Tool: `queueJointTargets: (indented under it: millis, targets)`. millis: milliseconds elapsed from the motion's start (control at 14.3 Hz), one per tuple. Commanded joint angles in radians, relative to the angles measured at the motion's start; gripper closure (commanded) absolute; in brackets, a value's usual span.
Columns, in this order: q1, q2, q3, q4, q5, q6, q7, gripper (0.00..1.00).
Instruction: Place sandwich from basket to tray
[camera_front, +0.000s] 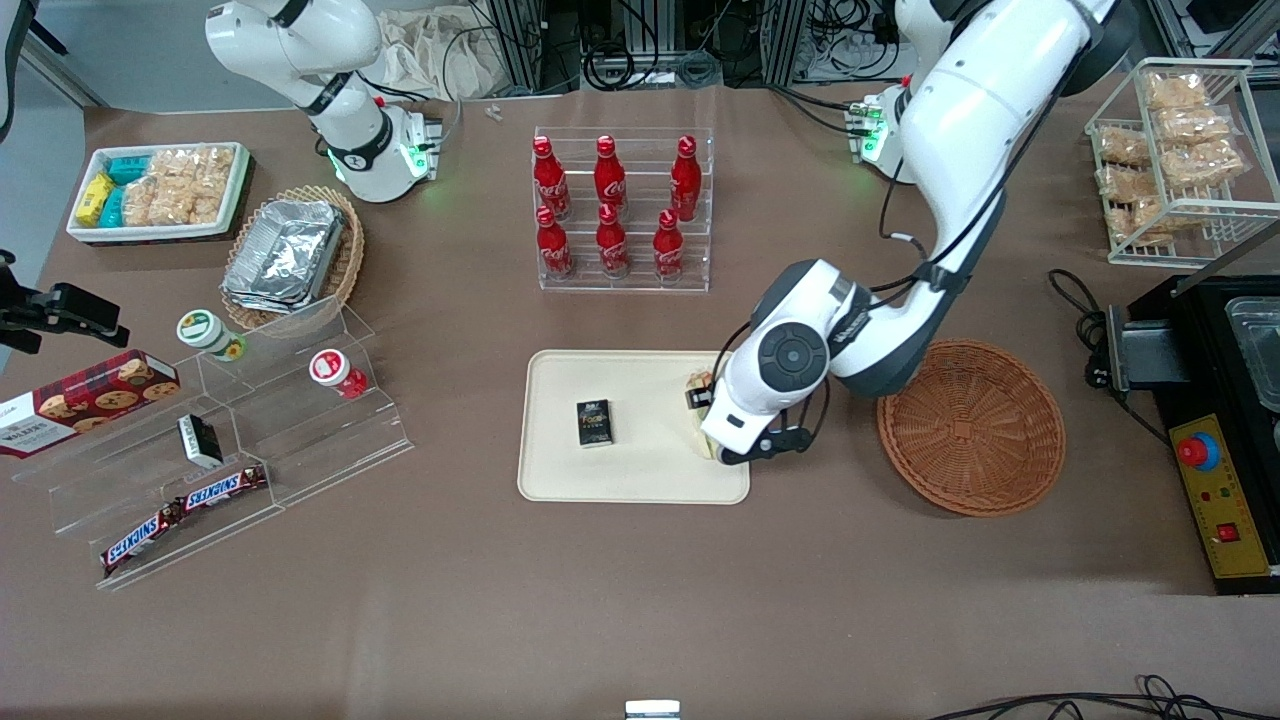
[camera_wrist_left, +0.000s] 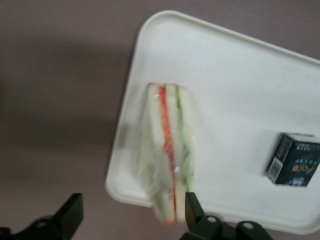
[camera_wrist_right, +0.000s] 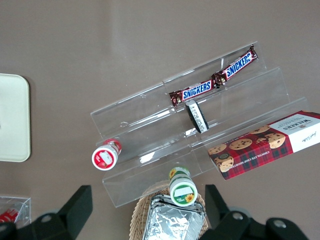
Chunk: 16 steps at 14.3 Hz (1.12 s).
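Note:
The sandwich (camera_wrist_left: 170, 150), a pale wedge with red, orange and green layers in clear wrap, lies on the cream tray (camera_wrist_left: 235, 100) at the rim nearest the basket, its tip over the rim. My left gripper (camera_wrist_left: 132, 212) hovers above it, open. One black finger (camera_wrist_left: 192, 207) is close beside the sandwich's tip, the other (camera_wrist_left: 72, 215) stands well apart over the table. In the front view the gripper (camera_front: 712, 420) is over that tray (camera_front: 630, 470) edge, with a bit of sandwich (camera_front: 697, 381) showing past the hand. The reddish-brown basket (camera_front: 970, 428) beside it holds nothing.
A small black box (camera_front: 594, 422) lies on the tray toward the parked arm's end. A clear rack of red cola bottles (camera_front: 620, 210) stands farther from the camera. A black machine (camera_front: 1220, 400) sits past the basket. Clear stepped shelves with Snickers bars (camera_front: 190, 505) stand toward the parked arm's end.

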Motion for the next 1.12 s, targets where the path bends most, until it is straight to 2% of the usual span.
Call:
queueJointTargets:
  millis: [0,280,490,840,910,1050]
  targets:
    - [0.068,-0.117,-0.003,0.014,-0.002,-0.130,0.004,0.00]
    - [0.154,-0.341,-0.003,-0.153,0.005,-0.129,0.033,0.00]
    - [0.240,-0.526,-0.003,-0.304,-0.008,-0.129,0.225,0.00]
    - [0.350,-0.677,0.000,-0.336,-0.005,-0.219,0.450,0.00]
    - [0.403,-0.702,0.000,-0.338,-0.014,-0.239,0.536,0.00]
    - [0.528,-0.728,0.000,-0.336,-0.118,-0.258,0.714,0.00]
